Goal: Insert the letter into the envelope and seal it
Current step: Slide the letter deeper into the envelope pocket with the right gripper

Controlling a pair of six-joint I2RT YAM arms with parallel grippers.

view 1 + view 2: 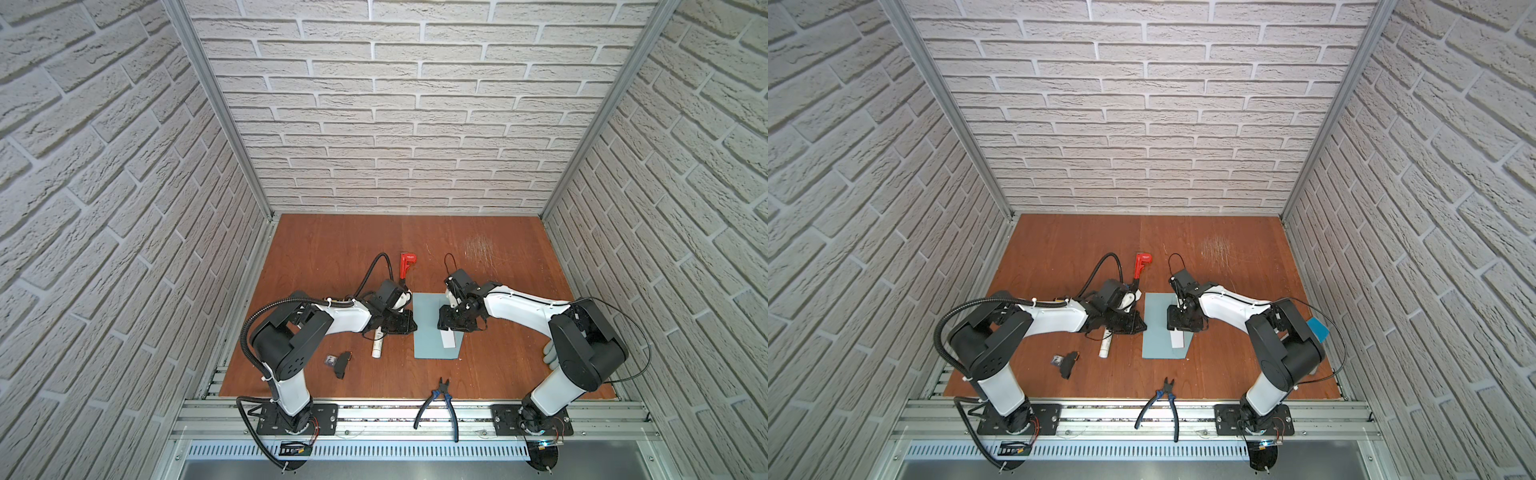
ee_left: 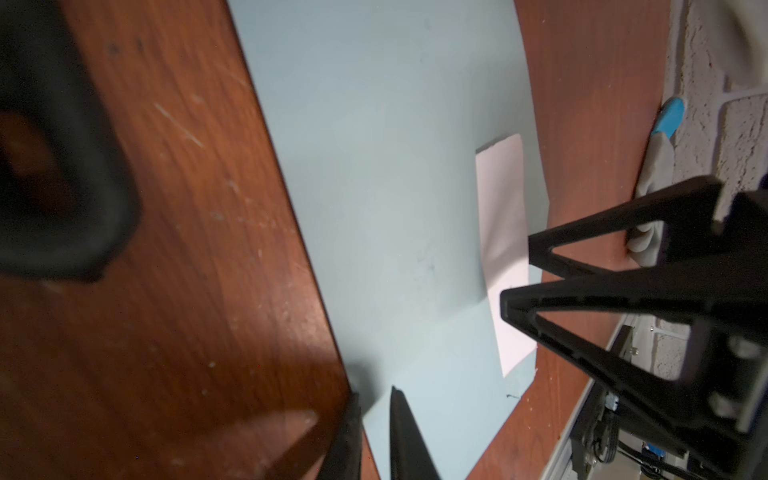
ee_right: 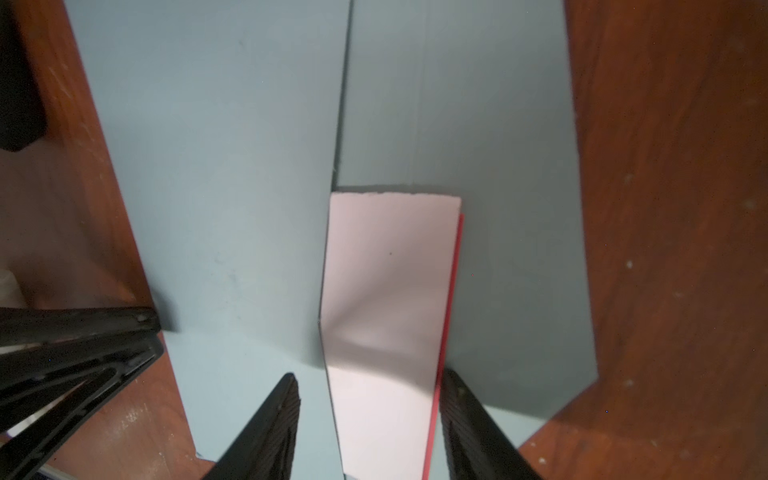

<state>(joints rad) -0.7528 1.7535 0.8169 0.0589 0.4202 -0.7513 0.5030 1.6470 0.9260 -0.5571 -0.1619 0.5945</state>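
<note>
Counter (image 1: 332, 249): reddish-brown wood grain with pale scratch marks.
Large flat paper envelope (image 1: 428, 328): plain light blue-grey.
Rectangular card letter (image 3: 386, 291): white face tinged pink, red edge.
Cylindrical glue stick (image 1: 377, 347): white.
Metal pipe wrench (image 1: 405, 266): red.
Steel pliers (image 1: 444, 392): dark jaws, blue-black handles.
Fabric glove (image 2: 656, 166): grey, bright blue cuff.
Moulded brick walls (image 1: 415, 124): off-white bricks, lighter mortar lines in running bond.
Left end effector (image 2: 374, 401) and right end effector (image 3: 370, 376): black.
Robot arm links (image 1: 515, 307): white, black joints.
</note>
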